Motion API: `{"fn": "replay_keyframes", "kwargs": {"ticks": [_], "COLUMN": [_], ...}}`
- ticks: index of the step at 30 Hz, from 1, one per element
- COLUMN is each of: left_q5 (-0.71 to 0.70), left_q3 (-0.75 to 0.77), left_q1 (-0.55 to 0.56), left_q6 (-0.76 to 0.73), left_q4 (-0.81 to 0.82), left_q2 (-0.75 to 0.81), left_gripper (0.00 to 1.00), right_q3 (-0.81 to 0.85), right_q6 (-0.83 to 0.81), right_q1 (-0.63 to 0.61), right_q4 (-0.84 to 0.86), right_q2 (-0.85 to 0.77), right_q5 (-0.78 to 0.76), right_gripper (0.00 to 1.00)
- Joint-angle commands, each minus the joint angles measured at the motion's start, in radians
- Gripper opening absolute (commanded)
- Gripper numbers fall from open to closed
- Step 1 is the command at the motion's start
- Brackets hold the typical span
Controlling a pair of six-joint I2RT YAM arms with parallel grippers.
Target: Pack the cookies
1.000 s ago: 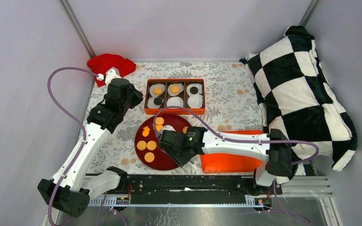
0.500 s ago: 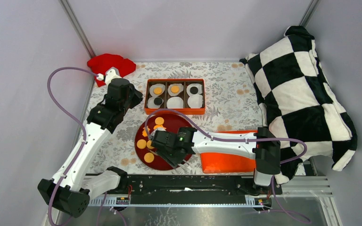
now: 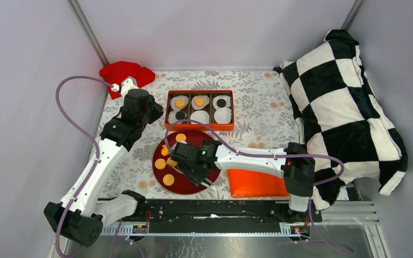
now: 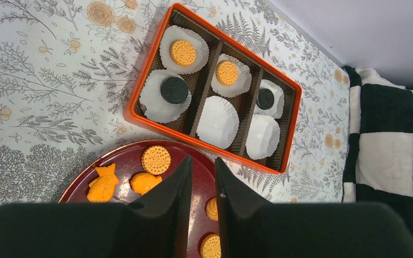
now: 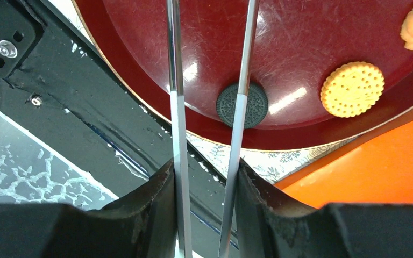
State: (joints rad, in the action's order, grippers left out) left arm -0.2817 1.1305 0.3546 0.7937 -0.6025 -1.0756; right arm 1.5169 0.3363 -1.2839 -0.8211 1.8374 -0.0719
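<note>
Several orange-tan cookies (image 3: 161, 164) lie on the dark red plate (image 3: 193, 137). In the left wrist view there are a round one (image 4: 156, 159) and a fish shape (image 4: 103, 183). The orange box (image 4: 140, 88) holds paper cups: two with orange cookies (image 4: 183, 52), two with black cookies (image 4: 174, 90), two empty (image 4: 218, 121). My right gripper (image 5: 204, 177) holds metal tongs (image 5: 175, 80), whose arms stand apart over the plate (image 5: 301, 43); one arm crosses a black cookie (image 5: 253, 105). It hovers over the plate's near side (image 3: 188, 161). My left gripper (image 4: 203, 166) is slightly open and empty above the plate's far edge.
An orange lid (image 3: 258, 183) lies right of the plate. A red cloth (image 3: 123, 72) sits at the back left. A black-and-white checked cushion (image 3: 349, 107) fills the right side. The black base rail (image 5: 59, 91) runs just beside the plate's near rim.
My right arm has moved left with the tongs, from the plate's right side to over its near middle. The left arm has not moved.
</note>
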Motion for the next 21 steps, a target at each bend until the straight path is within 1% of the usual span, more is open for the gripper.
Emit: {"fn": "replay_keyframes", "kwargs": {"ticks": [1,5,10,15,21], "left_q5": [-0.018,-0.024,-0.06,-0.078,-0.092], "left_q3": [0.004,0.03,0.073,0.131,0.198], "left_q1": [0.007,0.007,0.006,0.006,0.005], "left_q6": [-0.013,-0.014,-0.026,-0.041,-0.066], "left_q4": [0.009,0.012,0.02,0.039,0.046], "left_q2": [-0.025,-0.063,-0.122,-0.207,-0.316], "left_gripper": [0.26,0.26,0.25,0.25,0.24], "right_q3": [0.094,0.172,0.192,0.181,0.163], "right_q6": [-0.023,-0.026,-0.038,-0.06,-0.092], "right_q1": [0.012,0.047,0.118,0.25,0.396], "right_q4": [-0.01,-0.058,-0.071,-0.039,-0.001], "right_q2": [-0.092,-0.132,-0.166,-0.159,-0.114], "right_q5": [-0.12,-0.23,-0.323,-0.341,-0.312], "right_gripper": [0.13,0.13,0.12,0.12,0.12]}}
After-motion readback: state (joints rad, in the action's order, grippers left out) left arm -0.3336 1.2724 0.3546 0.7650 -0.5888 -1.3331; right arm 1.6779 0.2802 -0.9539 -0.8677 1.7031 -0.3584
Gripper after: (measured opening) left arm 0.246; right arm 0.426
